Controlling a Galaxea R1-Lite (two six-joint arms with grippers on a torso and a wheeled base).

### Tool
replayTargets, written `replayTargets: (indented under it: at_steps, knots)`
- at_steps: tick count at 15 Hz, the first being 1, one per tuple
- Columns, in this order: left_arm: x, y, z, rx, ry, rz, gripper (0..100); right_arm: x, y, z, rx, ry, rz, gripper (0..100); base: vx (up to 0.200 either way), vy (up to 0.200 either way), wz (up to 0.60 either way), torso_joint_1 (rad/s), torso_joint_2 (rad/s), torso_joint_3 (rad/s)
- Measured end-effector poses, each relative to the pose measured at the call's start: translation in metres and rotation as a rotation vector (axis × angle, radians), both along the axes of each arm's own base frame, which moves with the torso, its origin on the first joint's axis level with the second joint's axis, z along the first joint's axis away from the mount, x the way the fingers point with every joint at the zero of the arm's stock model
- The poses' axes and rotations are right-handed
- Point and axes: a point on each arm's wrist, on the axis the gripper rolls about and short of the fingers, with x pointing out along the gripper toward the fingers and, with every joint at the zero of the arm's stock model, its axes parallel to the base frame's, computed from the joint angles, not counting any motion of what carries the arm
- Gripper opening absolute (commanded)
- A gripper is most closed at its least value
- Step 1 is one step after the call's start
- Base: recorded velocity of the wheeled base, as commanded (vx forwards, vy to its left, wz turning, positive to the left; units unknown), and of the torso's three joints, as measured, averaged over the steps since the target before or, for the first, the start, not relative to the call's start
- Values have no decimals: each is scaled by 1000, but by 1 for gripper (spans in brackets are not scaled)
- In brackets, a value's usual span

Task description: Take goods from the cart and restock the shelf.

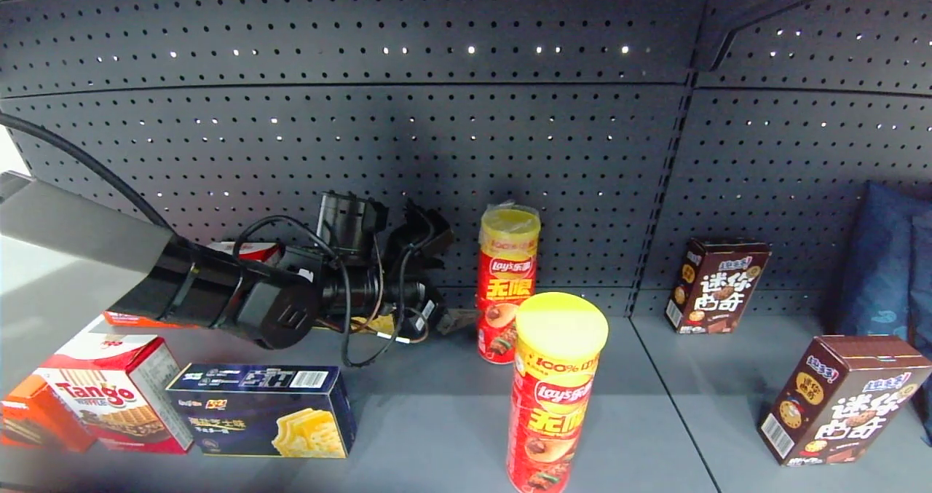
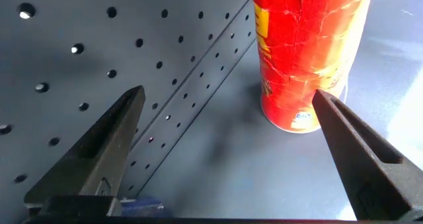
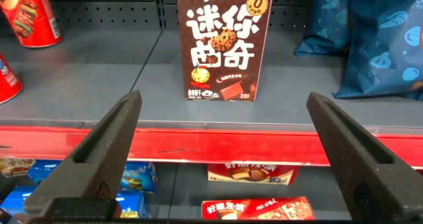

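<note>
Shelf [image 1: 437, 413]: one grey board, lying under the left pincer and ahead of the right pincer.
Pegboard back [image 1: 437, 151]: one dark perforated wall, just beside the left pincer.
Left arm [image 1: 145, 267]: stretched almost level over the board from the robot's left, cables looped at the wrist, pincer end toward the back corner.
Blue bags [image 1: 885, 260]: two by the look, overlapping, well apart from the left pincer on the robot's right; ahead of the right pincer [image 3: 370, 45].
Brown boxes: two, upright. Rear box [image 1: 717, 285] against the back, front box [image 1: 844, 398] near the edge, both well right of the left pincer. One brown box [image 3: 223, 42] straight ahead of the right pincer.
Chip cans: two, red with yellow lids, upright, apart from each other. Rear can [image 1: 507, 282] just beside the left pincer's tips [image 2: 307, 52], not touching. Front can [image 1: 557, 391] nearer the edge, apart from that pincer.
Left-side boxes: at least five. Wafer box [image 1: 120, 402], dark blue box [image 1: 266, 409] and orange box [image 1: 36, 424] in front of the arm; red-and-white box [image 1: 251, 249] and an orange-red one partly hidden behind it.
Red rail [image 3: 218, 145]: one strip on the shelf's front edge, between the right pincer and the goods.
Left pincer [image 1: 448, 323] [image 2: 228, 95]: spread wide, nothing between its fingers, low over the board.
Right pincer [image 3: 223, 97]: spread wide, empty, out in front of the rail.
Lower packs [image 3: 251, 174]: several, below the rail; count not clear.
</note>
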Motion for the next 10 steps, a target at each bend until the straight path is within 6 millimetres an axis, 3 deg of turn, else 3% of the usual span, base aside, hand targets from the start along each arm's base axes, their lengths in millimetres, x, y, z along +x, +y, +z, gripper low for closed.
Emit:
replayTargets:
  at_steps: [10]
  knots:
    - [2,7,-4,3,-19,37,100,0,0,0,0,1,0,100,0,0,0,0,0,0]
